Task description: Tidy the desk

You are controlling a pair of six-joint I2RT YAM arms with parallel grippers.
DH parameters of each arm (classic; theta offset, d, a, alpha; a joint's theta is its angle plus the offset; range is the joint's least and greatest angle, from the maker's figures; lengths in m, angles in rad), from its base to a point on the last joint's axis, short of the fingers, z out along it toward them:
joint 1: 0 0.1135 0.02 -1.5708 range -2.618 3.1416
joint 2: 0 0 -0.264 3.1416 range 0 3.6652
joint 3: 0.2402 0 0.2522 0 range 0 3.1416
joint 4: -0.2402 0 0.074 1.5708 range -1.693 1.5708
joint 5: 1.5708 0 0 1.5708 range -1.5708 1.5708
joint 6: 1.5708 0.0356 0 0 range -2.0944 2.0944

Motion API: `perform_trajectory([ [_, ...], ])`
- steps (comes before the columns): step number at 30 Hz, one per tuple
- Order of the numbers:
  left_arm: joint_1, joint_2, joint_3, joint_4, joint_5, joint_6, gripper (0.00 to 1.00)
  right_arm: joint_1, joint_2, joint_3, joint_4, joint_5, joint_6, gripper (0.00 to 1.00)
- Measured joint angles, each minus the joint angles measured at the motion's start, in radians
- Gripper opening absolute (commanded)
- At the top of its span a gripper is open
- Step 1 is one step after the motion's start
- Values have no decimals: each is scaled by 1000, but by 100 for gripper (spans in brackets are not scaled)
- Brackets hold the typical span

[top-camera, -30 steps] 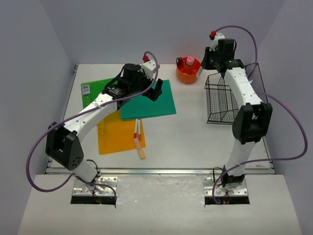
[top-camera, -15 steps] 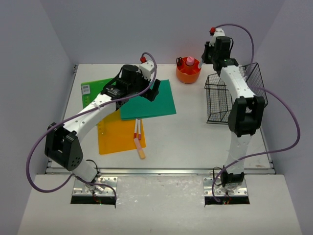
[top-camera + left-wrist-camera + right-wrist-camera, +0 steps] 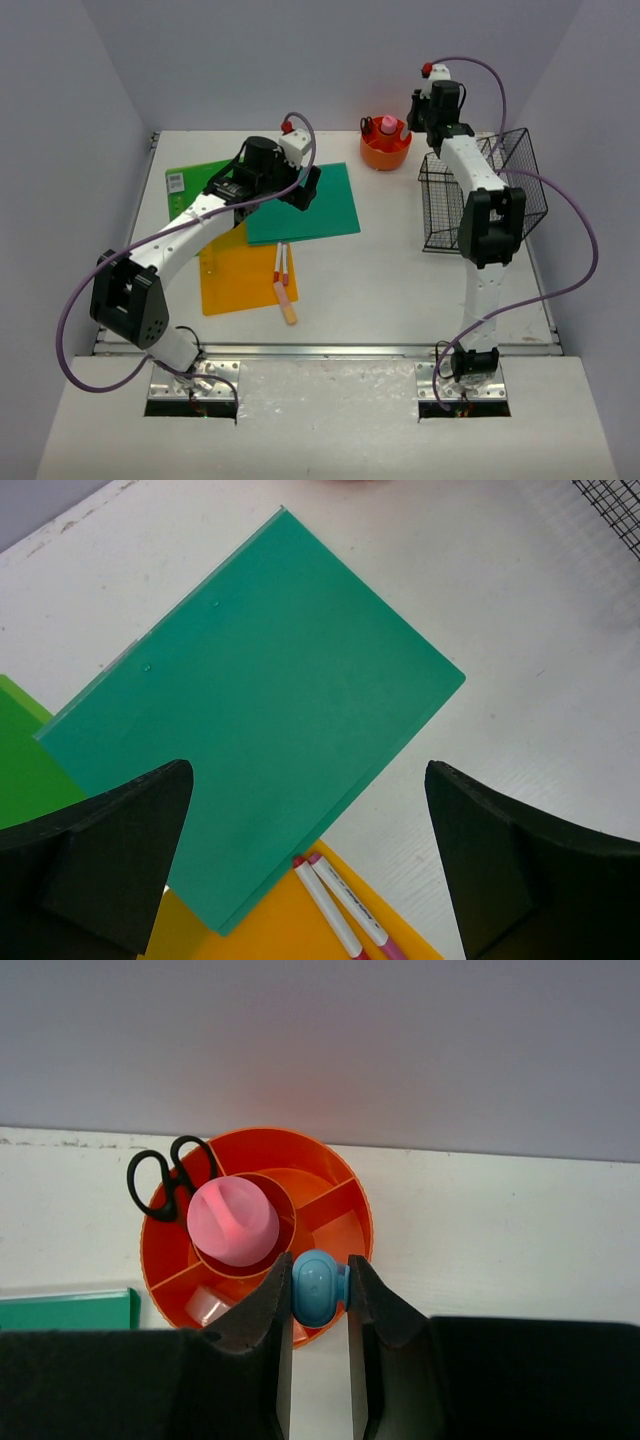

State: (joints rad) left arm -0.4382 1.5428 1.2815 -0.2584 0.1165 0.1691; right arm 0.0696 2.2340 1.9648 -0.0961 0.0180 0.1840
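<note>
The white desk point(image 3: 400, 270) holds a teal folder point(image 3: 305, 205), a green folder point(image 3: 190, 180), an orange folder point(image 3: 235, 275) and two markers point(image 3: 281, 262). My left gripper point(image 3: 308, 188) hovers open and empty over the teal folder point(image 3: 260, 710), with the markers point(image 3: 340, 905) just below its jaws. My right gripper point(image 3: 415, 120) is at the back, shut on a blue-capped pen point(image 3: 316, 1288) held over the near rim of the orange desk caddy point(image 3: 340, 1160). The caddy holds a pink piece point(image 3: 233, 1222) and black scissors point(image 3: 165, 1175).
A black wire basket point(image 3: 455, 205) stands at the right beside my right arm. A peach marker point(image 3: 287, 303) lies by the orange folder's near right edge. Lavender walls enclose the desk on three sides. A metal rail runs along the front edge.
My right gripper has moved slightly back, still by the orange caddy. My left gripper has shifted slightly left over the teal folder.
</note>
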Motion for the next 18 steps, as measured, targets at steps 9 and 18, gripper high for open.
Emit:
perform_trajectory([
  [9,7,-84,-102,9,105,132,100,3,33,3,41,-39,14,48],
  [18,7,-107,-106,-46,223,267,99,6,36,16,15,-67,42,70],
])
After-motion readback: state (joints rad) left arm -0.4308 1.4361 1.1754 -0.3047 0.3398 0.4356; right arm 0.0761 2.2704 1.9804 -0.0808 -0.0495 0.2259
